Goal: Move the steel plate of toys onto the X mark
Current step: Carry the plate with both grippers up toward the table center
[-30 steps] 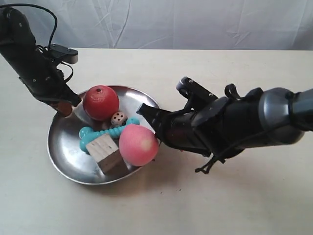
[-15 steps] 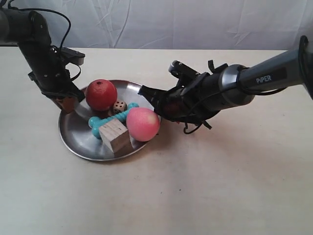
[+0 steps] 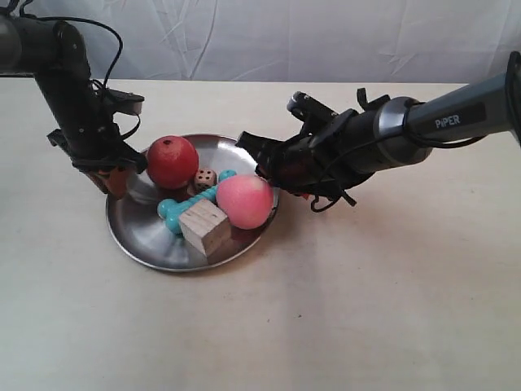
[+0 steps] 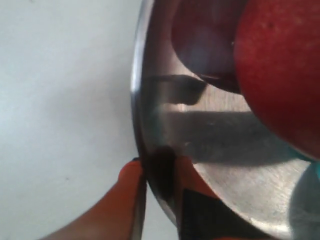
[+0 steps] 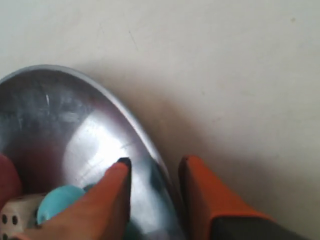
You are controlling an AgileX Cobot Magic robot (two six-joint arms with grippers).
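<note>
The steel plate [image 3: 138,232] lies on the tan table, holding a red ball [image 3: 172,161], a pink egg [image 3: 244,201], a teal bone [image 3: 172,212], a wooden cube [image 3: 205,227] and a die [image 3: 204,178]. My left gripper [image 3: 114,181] is part open around the rim beside the red ball; in the left wrist view the gripper [image 4: 155,167] straddles the plate's [image 4: 230,175] edge. My right gripper [image 3: 262,167] is opening around the opposite rim; in the right wrist view the gripper [image 5: 152,167] straddles the plate's [image 5: 65,115] edge, one finger inside, one outside. I cannot make out the X mark.
A wrinkled white cloth backdrop [image 3: 326,41] hangs behind the table's far edge. Bare tan tabletop [image 3: 366,309] spreads in front of and to the right of the plate. Black cables trail from the arm at the exterior view's left.
The plate with its toys has come down from higher up and shifted rightward, carried by both grippers. Both arms moved with it.
</note>
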